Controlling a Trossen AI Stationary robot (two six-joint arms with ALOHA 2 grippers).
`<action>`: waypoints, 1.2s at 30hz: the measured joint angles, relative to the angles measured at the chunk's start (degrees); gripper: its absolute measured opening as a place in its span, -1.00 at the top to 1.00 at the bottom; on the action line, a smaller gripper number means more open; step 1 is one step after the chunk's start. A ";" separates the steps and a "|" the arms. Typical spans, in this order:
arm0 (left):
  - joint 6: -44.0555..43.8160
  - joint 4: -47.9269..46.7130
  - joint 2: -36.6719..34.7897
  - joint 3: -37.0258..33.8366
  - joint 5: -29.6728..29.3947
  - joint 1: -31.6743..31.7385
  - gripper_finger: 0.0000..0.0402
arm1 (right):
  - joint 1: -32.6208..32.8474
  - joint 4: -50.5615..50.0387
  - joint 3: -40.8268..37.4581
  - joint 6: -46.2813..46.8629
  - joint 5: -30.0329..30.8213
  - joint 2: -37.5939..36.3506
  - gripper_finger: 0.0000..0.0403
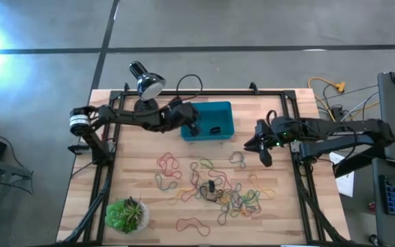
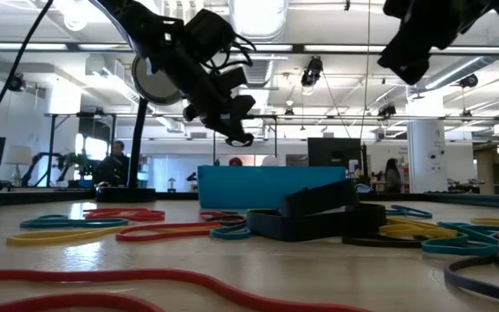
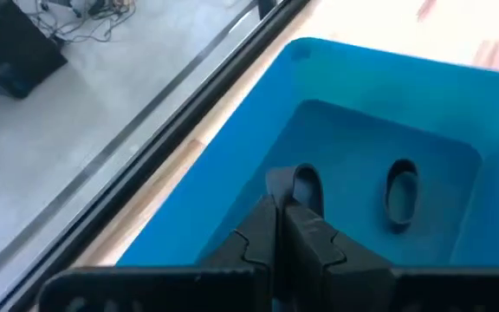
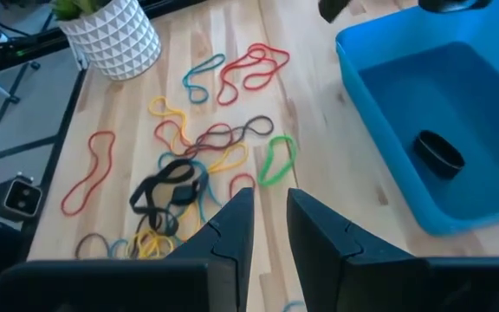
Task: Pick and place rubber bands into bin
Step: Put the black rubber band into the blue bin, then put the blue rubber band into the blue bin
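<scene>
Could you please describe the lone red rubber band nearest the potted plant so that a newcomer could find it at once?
Start at the potted plant in the table's front left corner. Just to its right, near the front edge, lies the red rubber band, a long flattened loop. It lies alone, apart from the tangled rubber band pile farther back.

The high view looks straight down on the whole table (image 1: 149, 171). The low view sits at tabletop height, facing twelve o'clock. Both wrist views look down, sharing the bin (image 3: 232, 182) close up.
</scene>
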 joint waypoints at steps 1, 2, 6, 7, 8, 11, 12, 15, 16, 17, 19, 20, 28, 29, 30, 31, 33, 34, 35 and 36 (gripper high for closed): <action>0.76 -0.03 0.00 0.00 0.91 0.29 0.98 | 0.00 0.82 -0.02 0.00 0.00 0.81 0.68; 1.44 -0.03 0.00 0.00 2.29 0.58 0.96 | 0.00 1.69 -0.01 0.00 0.00 1.66 0.69; 3.92 -0.02 0.00 -0.02 5.52 1.37 0.77 | 0.00 4.93 -0.02 0.00 0.00 5.07 0.68; 4.07 -0.01 0.00 -0.02 5.53 1.45 0.72 | 0.00 5.65 0.00 0.00 -0.02 5.90 0.68; 4.22 0.03 0.00 -0.02 5.53 1.60 0.67 | 0.00 6.15 0.00 0.00 -0.02 6.70 0.68; 4.31 0.04 -0.02 -0.02 5.52 1.78 0.56 | 0.00 7.30 0.00 0.00 -0.04 8.98 0.69; 4.40 0.02 -0.05 -0.02 5.52 1.81 0.53 | 0.00 7.26 0.00 0.00 -0.04 9.76 0.69; 6.19 0.06 -0.15 -0.03 5.52 1.78 0.48 | 0.00 7.19 0.00 -0.34 -0.02 12.16 0.70; 6.74 0.02 -0.15 -0.02 5.54 1.78 0.47 | 0.00 7.15 0.00 -0.74 -0.04 12.96 0.70; 6.92 -0.07 -0.15 -0.04 5.54 1.78 0.46 | 0.00 7.13 0.00 -0.92 -0.04 13.85 0.69; 6.91 -0.09 -0.19 -0.07 5.54 1.78 0.46 | -0.07 6.80 0.00 -1.13 -0.01 15.33 0.69; 6.87 -0.15 -0.31 -0.07 5.56 1.78 0.45 | -0.13 6.43 0.00 -1.33 0.24 16.01 0.68; 5.16 -0.14 -5.80 -0.11 17.75 0.27 0.45 | -0.17 -3.59 -0.30 -3.26 8.79 19.67 0.67; 4.77 -0.29 -6.80 -0.11 19.29 -0.06 0.45 | -0.13 -3.32 -0.62 -4.20 8.79 19.77 0.65; 4.60 -0.74 -7.92 -0.13 20.56 -0.46 0.45 | -0.02 -3.00 -1.12 -4.85 8.75 19.77 0.63; 4.27 -0.72 -9.11 -0.19 21.23 -0.94 0.45 | 0.00 -2.55 -1.63 -5.36 8.61 19.75 0.60; 4.05 -0.50 -11.54 -0.51 22.26 -1.85 0.45 | 0.00 -1.22 -2.93 -5.64 8.44 19.60 0.53; 4.03 -0.68 -12.87 -0.86 22.44 -2.40 0.45 | 0.00 -1.45 -3.59 -5.60 8.37 19.38 0.49; 4.03 -0.73 -14.01 -1.12 22.55 -2.94 0.45 | 0.00 -1.60 -4.19 -5.60 8.34 19.26 0.45; 4.03 -0.80 -15.05 -1.31 22.61 -3.45 0.45 | 0.00 -1.41 -4.68 -5.58 8.15 19.27 0.41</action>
